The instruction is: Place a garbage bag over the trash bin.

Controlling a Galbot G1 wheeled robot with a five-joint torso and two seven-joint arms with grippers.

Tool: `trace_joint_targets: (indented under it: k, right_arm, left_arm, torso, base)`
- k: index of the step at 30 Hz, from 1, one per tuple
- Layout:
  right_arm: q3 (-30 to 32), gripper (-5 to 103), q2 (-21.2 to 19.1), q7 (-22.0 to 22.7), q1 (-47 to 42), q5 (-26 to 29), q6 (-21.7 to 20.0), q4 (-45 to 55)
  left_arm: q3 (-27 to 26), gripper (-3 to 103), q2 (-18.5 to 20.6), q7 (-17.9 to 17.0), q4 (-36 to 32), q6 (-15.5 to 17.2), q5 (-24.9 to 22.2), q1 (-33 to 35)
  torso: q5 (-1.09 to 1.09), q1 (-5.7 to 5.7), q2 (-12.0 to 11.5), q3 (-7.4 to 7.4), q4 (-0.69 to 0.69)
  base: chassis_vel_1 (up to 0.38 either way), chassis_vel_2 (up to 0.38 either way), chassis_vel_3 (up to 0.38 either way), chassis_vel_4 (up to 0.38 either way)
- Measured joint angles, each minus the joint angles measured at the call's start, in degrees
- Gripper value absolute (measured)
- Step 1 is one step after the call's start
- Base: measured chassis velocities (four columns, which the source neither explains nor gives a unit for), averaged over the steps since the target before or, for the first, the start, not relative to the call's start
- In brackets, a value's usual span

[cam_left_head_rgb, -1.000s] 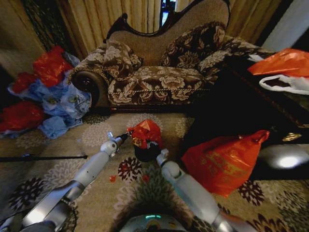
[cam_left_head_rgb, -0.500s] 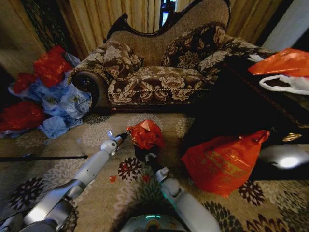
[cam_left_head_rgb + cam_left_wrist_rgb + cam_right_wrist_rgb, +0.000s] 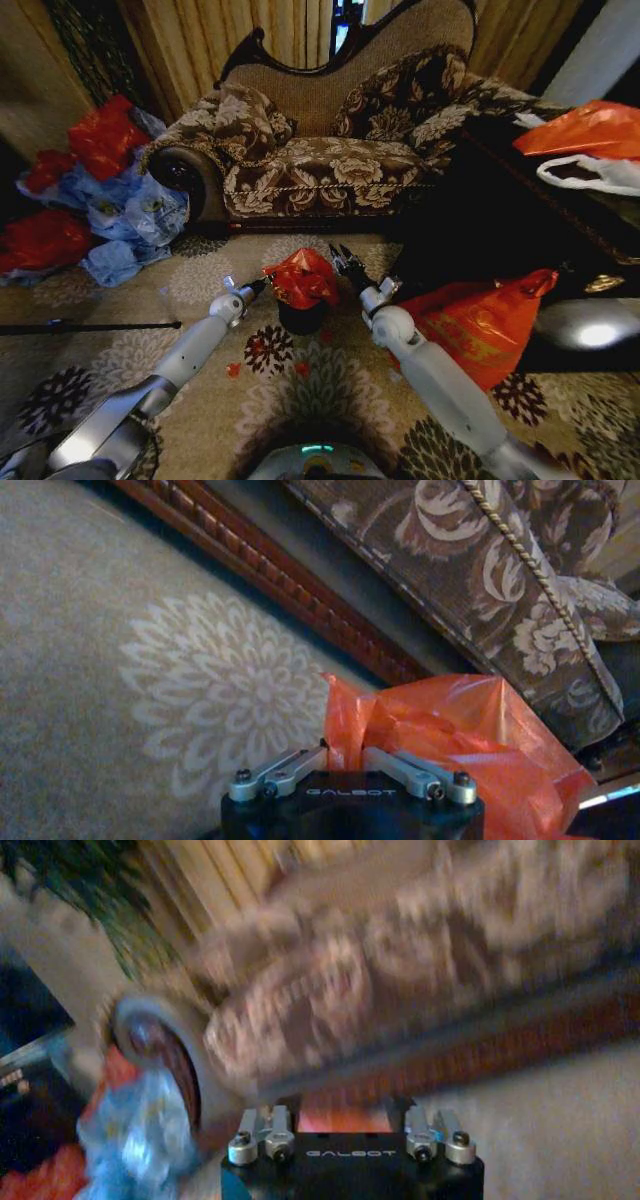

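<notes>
Garbage bag (image 3: 299, 277): small, thin, glossy red plastic, crinkled and bunched into a loose mound, sitting on top of the trash bin (image 3: 303, 318) and covering its rim, not drawn down over the sides. Trash bin: small, black, cylindrical, smooth-sided, upright on the patterned carpet in front of the sofa, only the lower body visible below the bag. In the left wrist view, same bag (image 3: 450, 735) translucent orange-red, creased, with one folded edge standing upright.
</notes>
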Motion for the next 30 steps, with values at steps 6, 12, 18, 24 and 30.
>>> trace_joint_targets:
  k: [6, 12, 18, 24, 30]
  right_arm:
    - [-1.9, 75, 2.0, -1.3, 1.2, 2.7, -5.9, -4.9]
    - [-3.6, 85, 3.5, -3.2, 3.0, 3.6, -9.1, -8.5]
    - [-4.7, 62, 5.0, -4.0, 4.9, 4.5, -9.5, -11.4]
    - [-5.3, 41, 4.8, -5.0, 5.1, 5.1, -10.2, -11.3]
    - [-5.5, 18, 3.7, -5.9, 4.2, 5.4, -9.2, -9.3]
  left_arm:
    - [0.0, 0, 0.1, 0.1, -0.1, 0.0, 0.0, -0.1]
    - [0.0, 0, 0.0, 0.1, -0.1, 0.0, -0.1, -0.4]
    - [0.0, 0, -0.1, 0.1, 0.2, 0.0, -0.2, -0.7]
    - [0.0, 0, -0.3, 0.1, 0.3, -0.1, -0.2, -1.0]
    - [-0.1, 0, -0.4, 0.0, 0.3, -0.1, -0.2, -1.0]
  torso:
    - [-0.02, 0.00, 0.0, 0.00, 0.01]
    - [-0.02, 0.00, 0.0, 0.00, 0.00]
    - [-0.02, 0.00, 0.0, -0.01, 0.01]
    - [-0.02, 0.00, 0.0, -0.01, 0.00]
    - [-0.03, -0.01, 0.0, -0.01, 0.00]
  base:
    - [0.000, 0.000, 0.000, 0.000]
    - [0.000, 0.000, 0.000, 0.000]
    - [0.000, 0.000, 0.000, 0.000]
    - [0.000, 0.000, 0.000, 0.000]
    - [0.000, 0.000, 0.000, 0.000]
